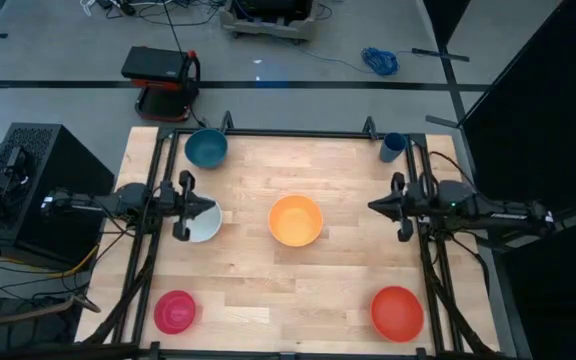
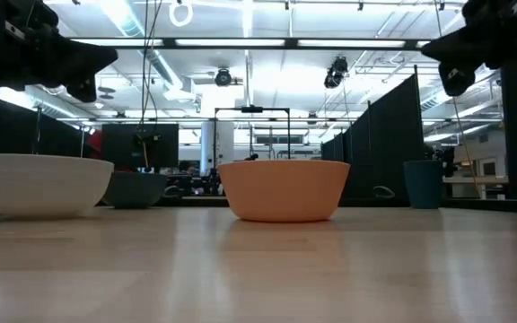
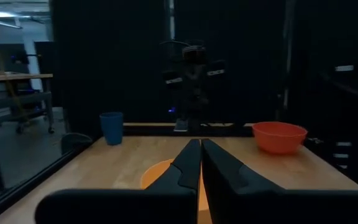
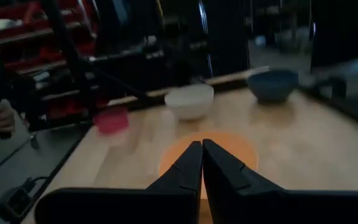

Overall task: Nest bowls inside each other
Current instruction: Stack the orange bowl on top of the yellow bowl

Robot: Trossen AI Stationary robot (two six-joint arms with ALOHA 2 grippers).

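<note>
Five bowls stand apart, right way up on the wooden table: orange [image 1: 296,221] in the middle, white [image 1: 204,222] at the left, teal-blue [image 1: 206,148] at the far left, magenta-pink [image 1: 175,312] at the near left, red [image 1: 397,313] at the near right. My left gripper [image 1: 211,206] is shut and hovers level above the white bowl, pointing at the orange one. My right gripper [image 1: 373,206] is shut, level, above the table to the right of the orange bowl [image 4: 207,152]. Neither touches anything.
A blue cup [image 1: 392,147] stands at the table's far right corner. A black frame [image 1: 298,133] runs along the table's edges. Bare wood lies between the bowls. A black box [image 1: 28,185] stands off the table's left side.
</note>
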